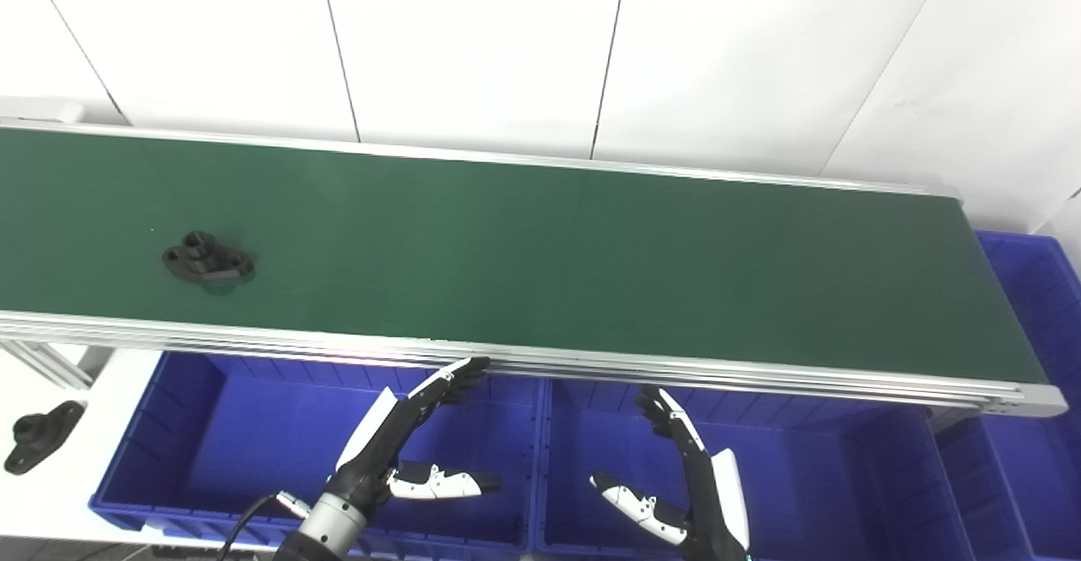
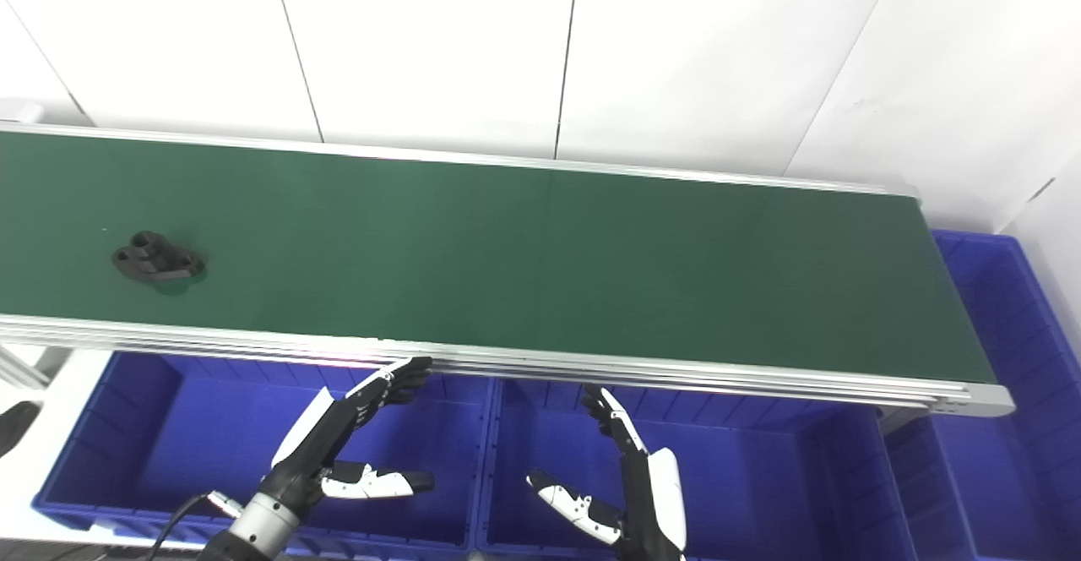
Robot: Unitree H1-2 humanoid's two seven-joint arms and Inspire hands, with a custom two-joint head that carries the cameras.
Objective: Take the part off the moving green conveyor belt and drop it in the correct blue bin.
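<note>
A black part (image 1: 208, 259) with a raised hub and flanged ends lies on the green conveyor belt (image 1: 540, 257) at the far left. My left hand (image 1: 405, 438) is open and empty, held over the left blue bin (image 1: 211, 460) with its fingertips near the belt's front rail. My right hand (image 1: 684, 481) is open and empty over the middle blue bin (image 1: 802, 493). Both hands are well to the right of the part and below the belt.
A third blue bin (image 1: 1039, 350) stands past the belt's right end. Another black part (image 1: 40, 436) lies on the white surface at the far left, outside the bins. A white panelled wall runs behind the belt.
</note>
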